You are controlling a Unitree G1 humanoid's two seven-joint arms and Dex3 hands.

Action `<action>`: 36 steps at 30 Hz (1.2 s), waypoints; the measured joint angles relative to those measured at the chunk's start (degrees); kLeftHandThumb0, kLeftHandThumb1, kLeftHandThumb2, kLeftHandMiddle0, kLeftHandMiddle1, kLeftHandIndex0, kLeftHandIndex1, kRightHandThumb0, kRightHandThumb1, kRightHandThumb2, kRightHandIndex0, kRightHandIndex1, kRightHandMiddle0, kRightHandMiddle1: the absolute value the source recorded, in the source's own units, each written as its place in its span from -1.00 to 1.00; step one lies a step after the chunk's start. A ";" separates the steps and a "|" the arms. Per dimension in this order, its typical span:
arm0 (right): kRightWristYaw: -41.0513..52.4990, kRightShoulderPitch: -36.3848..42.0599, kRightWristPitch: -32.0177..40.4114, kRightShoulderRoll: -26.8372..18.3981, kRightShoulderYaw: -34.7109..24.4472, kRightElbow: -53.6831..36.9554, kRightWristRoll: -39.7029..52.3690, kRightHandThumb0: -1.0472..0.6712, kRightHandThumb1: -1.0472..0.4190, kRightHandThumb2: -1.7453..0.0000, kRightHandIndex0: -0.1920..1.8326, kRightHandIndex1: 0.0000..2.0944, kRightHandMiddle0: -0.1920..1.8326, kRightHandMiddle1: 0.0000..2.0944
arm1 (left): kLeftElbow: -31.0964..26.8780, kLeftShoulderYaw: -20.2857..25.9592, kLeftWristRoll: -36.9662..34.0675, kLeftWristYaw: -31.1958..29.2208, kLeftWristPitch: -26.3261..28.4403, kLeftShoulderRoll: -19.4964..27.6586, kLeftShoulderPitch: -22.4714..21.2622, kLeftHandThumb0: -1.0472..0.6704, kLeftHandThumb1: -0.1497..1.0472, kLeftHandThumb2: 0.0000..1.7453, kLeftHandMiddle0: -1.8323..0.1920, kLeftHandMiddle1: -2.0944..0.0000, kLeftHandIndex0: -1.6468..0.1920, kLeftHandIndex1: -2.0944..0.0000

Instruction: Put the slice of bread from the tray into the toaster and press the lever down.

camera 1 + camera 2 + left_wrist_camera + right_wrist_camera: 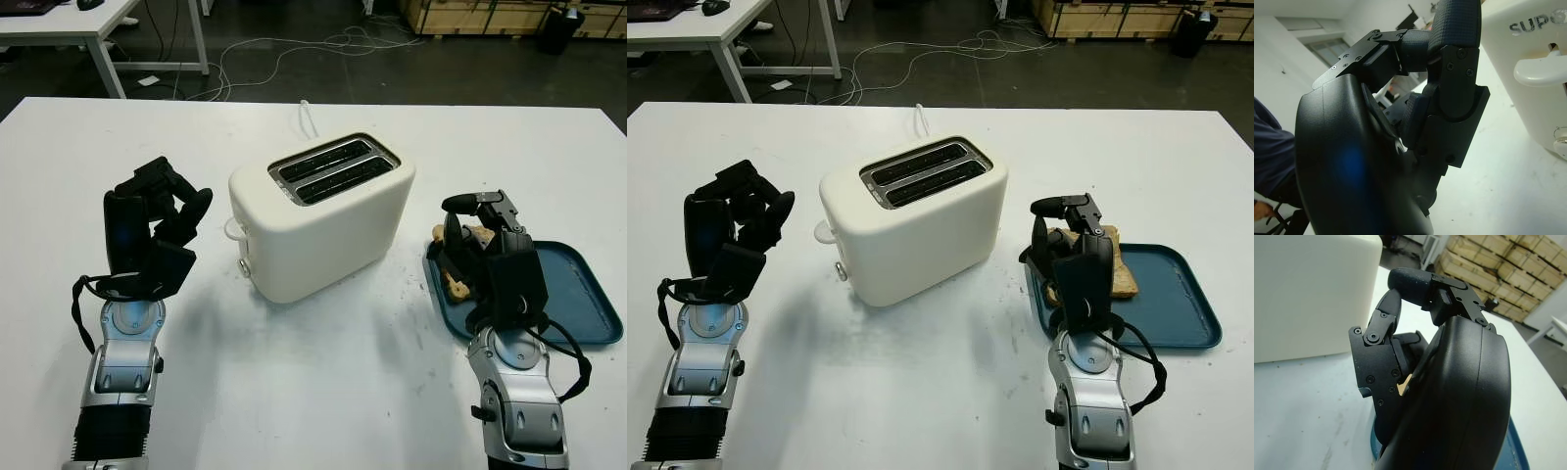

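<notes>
Reaching for the slice of bread [1112, 266] on the tray [1176, 313], toaster [911, 220] waiting with both slots empty.

Right robot hand [1068, 245] held above the tray's left side, fingers curled above the bread, not touching it; a sliver of bread shows through the gap between fingers and palm. Bread lying flat in the tray, not lifted. Left robot hand [157, 225] raised above the table [323, 392] left of the toaster, fingers curled, holding nothing, probably parked near the white lever [1540, 71] to press it once the slice is in. Lever up. Toaster between the two hands, slots open upward for a short carry from the tray.
</notes>
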 measured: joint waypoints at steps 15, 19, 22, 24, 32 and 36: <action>4.13 -0.01 -0.19 -2.10 -0.32 -0.07 0.05 -0.12 -0.83 0.23 -0.14 0.67 -0.48 0.65 | -0.01 -0.01 -0.18 -0.35 -0.01 0.00 0.00 -0.68 0.79 -0.53 -0.49 -0.59 -0.37 -0.65; 11.90 -2.53 -4.74 -10.86 -3.14 0.26 0.72 -0.09 -0.82 0.54 -0.18 0.61 -0.33 0.30 | 0.00 0.00 -0.27 -0.47 -0.02 0.00 0.01 -0.68 0.79 -0.55 -0.48 -0.59 -0.37 -0.63; 18.41 -9.00 -10.61 -21.87 -7.80 4.87 1.27 0.01 -0.80 0.89 -0.14 0.21 -0.18 -0.11 | -0.01 -0.04 -0.28 -0.64 -0.05 0.00 0.01 -0.68 0.79 -0.55 -0.48 -0.59 -0.37 -0.64; 22.11 -15.84 -12.80 -30.32 -9.55 11.82 0.25 0.11 -0.71 0.97 -0.03 -0.12 -0.05 -0.39 | -0.03 -0.02 -0.32 -0.70 -0.13 0.00 0.01 -0.67 0.79 -0.55 -0.49 -0.59 -0.37 -0.64; 27.44 -42.85 -25.69 -45.81 0.34 49.16 -12.77 0.26 -0.47 1.00 0.17 -0.88 0.10 -0.97 | -0.01 -0.07 -0.25 -0.85 -0.38 0.00 0.00 -0.68 0.79 -0.54 -0.48 -0.59 -0.37 -0.65; 29.85 -56.01 -29.48 -46.84 11.11 68.89 -23.04 0.15 -0.49 0.99 0.06 -0.99 -0.03 -1.00 | -0.02 -0.07 -0.19 -0.85 -0.38 0.00 -0.01 -0.68 0.79 -0.55 -0.48 -0.58 -0.37 -0.64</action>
